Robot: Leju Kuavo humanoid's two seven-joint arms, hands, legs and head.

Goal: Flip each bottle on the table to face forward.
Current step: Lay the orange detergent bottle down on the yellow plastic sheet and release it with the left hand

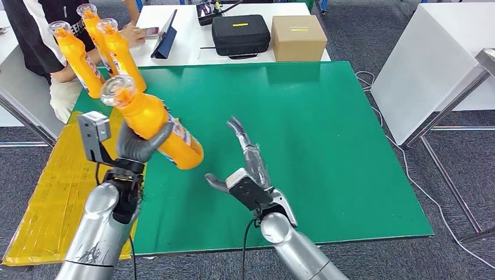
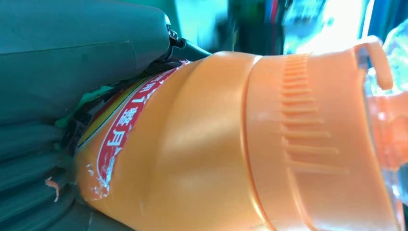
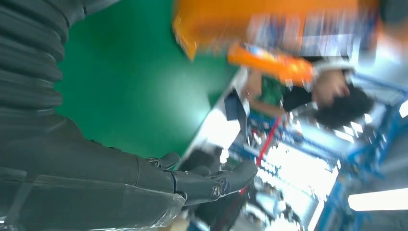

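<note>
My left hand (image 1: 139, 146) grips an orange bottle (image 1: 153, 121) around its body and holds it tilted in the air above the left edge of the green table (image 1: 327, 140), its clear cap (image 1: 117, 90) up and toward the far-left corner, its base toward the table's middle. The left wrist view shows the bottle's red-bordered label (image 2: 122, 127), torn at one end, against my palm. My right hand (image 1: 245, 169) is held over the table near its front edge, fingers spread and holding nothing, close to the bottle's base but apart from it. Three more orange bottles (image 1: 96, 46) stand upright at the far-left corner, beside a seated person (image 1: 41, 35). A black case (image 1: 240, 35) and a cardboard box (image 1: 298, 37) sit on the white table (image 1: 187, 41) beyond the far edge.
</note>
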